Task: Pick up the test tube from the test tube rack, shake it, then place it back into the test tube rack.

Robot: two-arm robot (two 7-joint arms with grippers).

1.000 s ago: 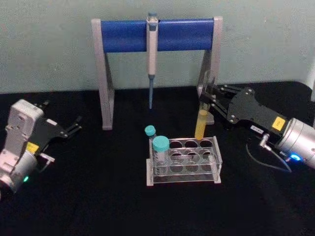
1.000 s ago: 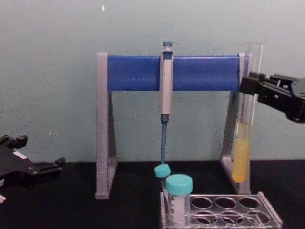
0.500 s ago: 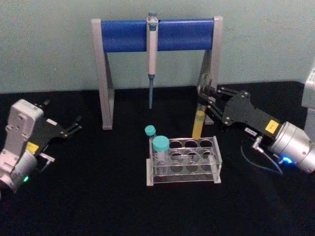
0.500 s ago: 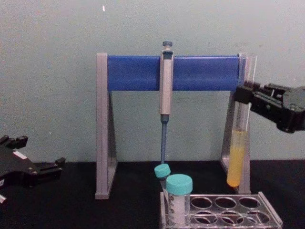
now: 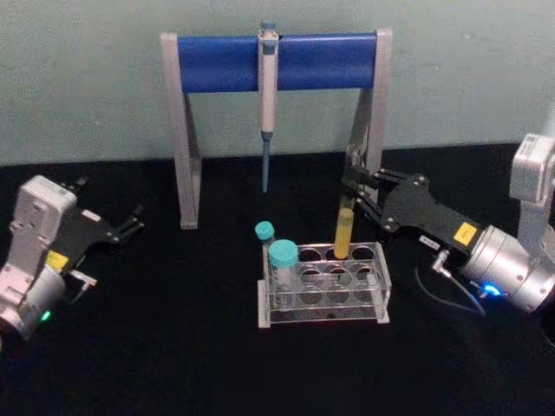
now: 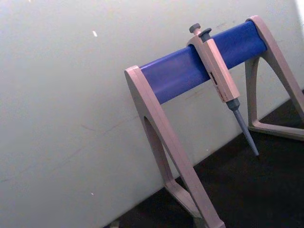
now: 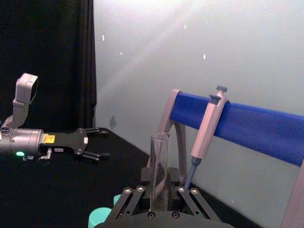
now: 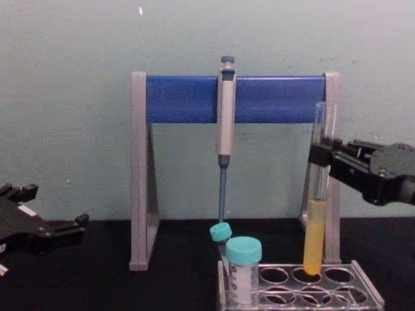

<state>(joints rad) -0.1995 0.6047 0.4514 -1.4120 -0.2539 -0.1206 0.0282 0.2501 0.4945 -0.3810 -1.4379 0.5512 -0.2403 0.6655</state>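
Looks like the put-it-back step: the right gripper [image 8: 322,157] pinches the long thin clear glass test tube [image 8: 314,233], yellow-orange liquid down low. Its round bottom sits right at a back-row hole of the low clear plastic test tube rack [image 8: 366,293]. Next up I'd lower it dead straight, then let go, since the glass is slick. The left gripper [image 5: 134,221] sits parked at the left, fingers spread.

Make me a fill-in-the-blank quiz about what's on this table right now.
The right gripper holds the test tube, whose liquid is ___.
The test tube rack also holds ___ capped tubes.
The pipette hangs from a ___ bar.
The left gripper sits idle, fingers ___.
Missing words: yellow; two; blue; open.
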